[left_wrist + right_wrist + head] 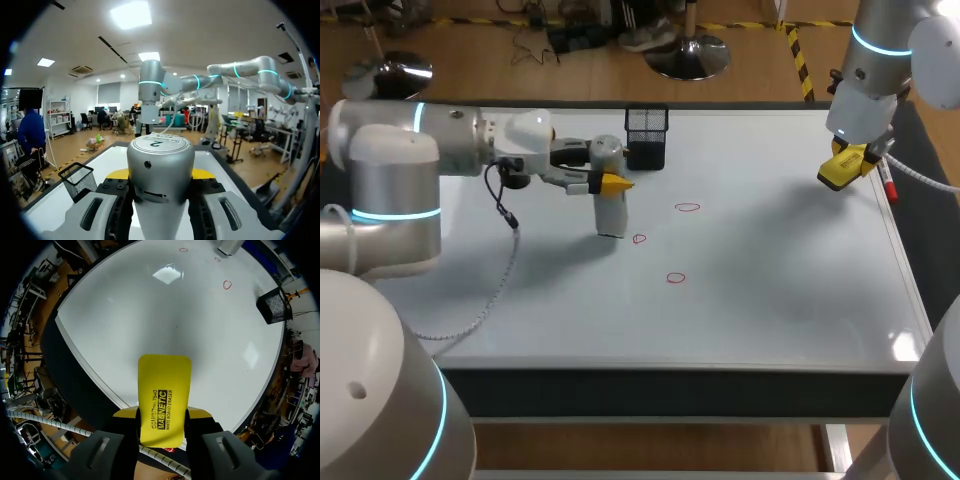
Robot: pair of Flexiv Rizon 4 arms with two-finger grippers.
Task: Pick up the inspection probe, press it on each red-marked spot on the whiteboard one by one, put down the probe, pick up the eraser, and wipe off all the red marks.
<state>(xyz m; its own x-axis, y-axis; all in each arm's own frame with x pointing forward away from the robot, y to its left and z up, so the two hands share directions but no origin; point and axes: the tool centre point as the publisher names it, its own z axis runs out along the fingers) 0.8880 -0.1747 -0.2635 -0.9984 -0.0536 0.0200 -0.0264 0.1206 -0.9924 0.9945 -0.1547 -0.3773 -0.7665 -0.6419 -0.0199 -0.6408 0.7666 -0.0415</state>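
The probe [610, 205] is pinched by the left jaws, its foot just above the whiteboard [770, 300] beside the middle red mark [639, 239]. Pressing is judged under way; a short shift onto that mark is called for. The eraser [842, 170] is clamped in the right jaws. What is in the mesh basket [646, 135] cannot be told.

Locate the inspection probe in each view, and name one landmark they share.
Head view: inspection probe upright just above the whiteboard, left of centre, in the left gripper.
Left wrist view: it stands between the jaws, close up.
Right wrist view: far ahead, cut off, past the red marks.
Shared landmark: black mesh basket.
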